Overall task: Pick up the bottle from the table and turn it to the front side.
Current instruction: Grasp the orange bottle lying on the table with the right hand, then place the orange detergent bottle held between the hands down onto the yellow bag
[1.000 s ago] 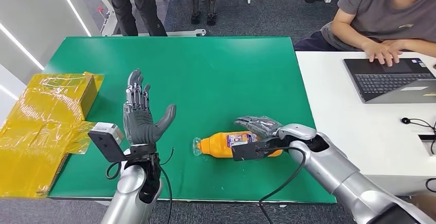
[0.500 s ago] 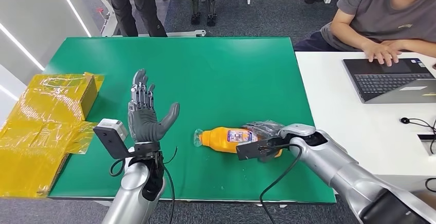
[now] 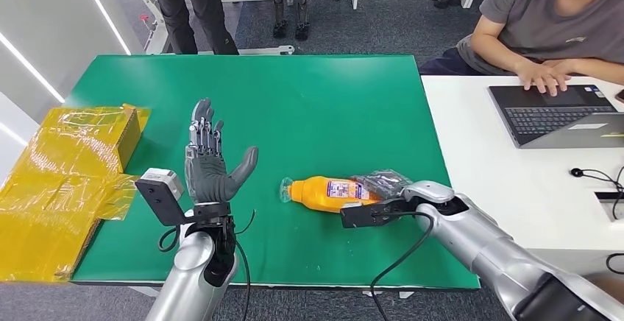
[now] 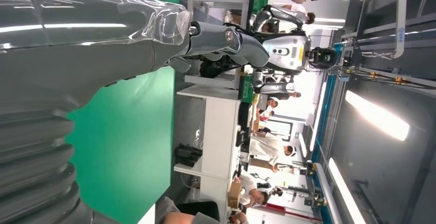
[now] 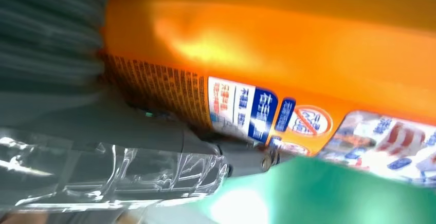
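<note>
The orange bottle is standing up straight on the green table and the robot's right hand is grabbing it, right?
Not quite. The orange bottle is lying on its side on the green table, not standing up, as the head view shows. The right robot hand is on it.

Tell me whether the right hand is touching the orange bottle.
Touching. In the right wrist view, the right hand presses against the orange bottle; in the head view its fingers wrap over the bottle's base end.

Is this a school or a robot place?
Probably a robot lab or workshop. Another robot stands among desks in the left wrist view, a person works at a laptop, and the bottle lies on a green test table.
</note>
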Tool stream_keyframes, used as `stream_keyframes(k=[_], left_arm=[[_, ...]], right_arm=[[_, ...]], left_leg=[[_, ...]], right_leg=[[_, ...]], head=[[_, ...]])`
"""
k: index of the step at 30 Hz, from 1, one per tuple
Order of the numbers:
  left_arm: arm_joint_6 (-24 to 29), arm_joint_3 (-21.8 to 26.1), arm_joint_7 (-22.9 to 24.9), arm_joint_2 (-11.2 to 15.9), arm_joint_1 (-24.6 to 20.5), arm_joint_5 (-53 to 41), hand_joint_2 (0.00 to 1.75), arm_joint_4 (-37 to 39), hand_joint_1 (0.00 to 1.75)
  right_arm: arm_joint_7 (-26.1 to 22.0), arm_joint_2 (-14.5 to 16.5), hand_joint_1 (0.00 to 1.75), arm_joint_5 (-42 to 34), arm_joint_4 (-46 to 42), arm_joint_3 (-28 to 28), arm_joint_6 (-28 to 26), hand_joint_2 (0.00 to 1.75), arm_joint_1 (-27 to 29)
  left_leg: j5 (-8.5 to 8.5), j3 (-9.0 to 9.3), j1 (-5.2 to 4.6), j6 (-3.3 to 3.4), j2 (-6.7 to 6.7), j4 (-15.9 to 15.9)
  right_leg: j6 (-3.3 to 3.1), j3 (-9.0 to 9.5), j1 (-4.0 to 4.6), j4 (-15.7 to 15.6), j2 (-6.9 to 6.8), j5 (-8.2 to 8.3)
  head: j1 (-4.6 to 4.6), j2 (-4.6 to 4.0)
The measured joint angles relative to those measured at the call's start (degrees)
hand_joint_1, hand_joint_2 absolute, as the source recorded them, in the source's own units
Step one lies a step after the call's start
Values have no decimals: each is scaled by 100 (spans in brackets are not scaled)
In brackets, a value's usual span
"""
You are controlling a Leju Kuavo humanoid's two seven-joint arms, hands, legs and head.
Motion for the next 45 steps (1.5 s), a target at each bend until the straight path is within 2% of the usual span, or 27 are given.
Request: stream_keyframes(k=[4,9,16,20,23,29,33,36,41,45], left_arm=[[48,1,-13,2,3,-27,175,0,0],[180,2,-41,9,10,-38,175,-2,0],[289,2,-44,10,31,54,175,-1,0],[262,2,-44,7,30,128,175,0,0],[115,2,-44,4,29,221,175,8,0],[-93,-13,-44,2,25,283,175,75,0],[-827,-102,-44,3,0,620,175,171,0],[-1049,-183,-20,5,-24,591,175,227,0],[-1085,-359,63,1,-90,337,175,378,0],[-1102,-435,54,1,-161,141,175,496,0]], right_arm=[[20,147,175,-91,-132,-344,-872,175,355],[-30,411,175,-299,-700,-1090,-1914,175,1095],[-944,895,175,-1300,-1490,-2198,-2857,175,1924],[-1548,1171,175,-1655,-1787,-2588,-3343,175,2279],[-1796,1355,175,-1804,-1939,-2743,-3603,175,2450],[-1958,1542,175,-1876,-2029,-2856,-3782,175,2578],[-1954,1569,175,-1866,-1953,-2856,-3750,175,2538],[-1873,1569,175,-1750,-1867,-2855,-3686,175,2474],[-1599,1593,175,-1333,-1699,-2768,-3285,175,2262],[-1546,1611,175,-1065,-1508,-2604,-2718,175,2001]], left_leg=[[2,-2,0,2,-1,0],[2,-16,1,2,-5,-1],[1,-41,1,1,-10,-4],[1,-44,-1,2,-9,-3],[1,-44,-1,2,-8,-3],[1,-43,-1,2,-6,-3],[1,-44,-1,2,-7,-3],[1,-45,-1,2,-7,-2],[1,-46,-1,2,-7,-2],[2,-45,0,2,-7,-2]], right_leg=[[1,0,0,1,-1,3],[0,-17,0,3,-5,2],[-1,-39,1,4,-11,-4],[-1,-42,0,2,-9,-4],[-1,-43,0,2,-10,-4],[-1,-43,0,2,-7,-3],[-1,-43,0,2,-8,-3],[-1,-43,0,2,-8,-3],[-1,-44,0,2,-8,-3],[-1,-44,0,4,-8,-3]], head=[[1,0],[-1,0],[1,0],[-1,0],[0,0],[0,0],[0,0],[-1,0],[0,0],[-1,0]])
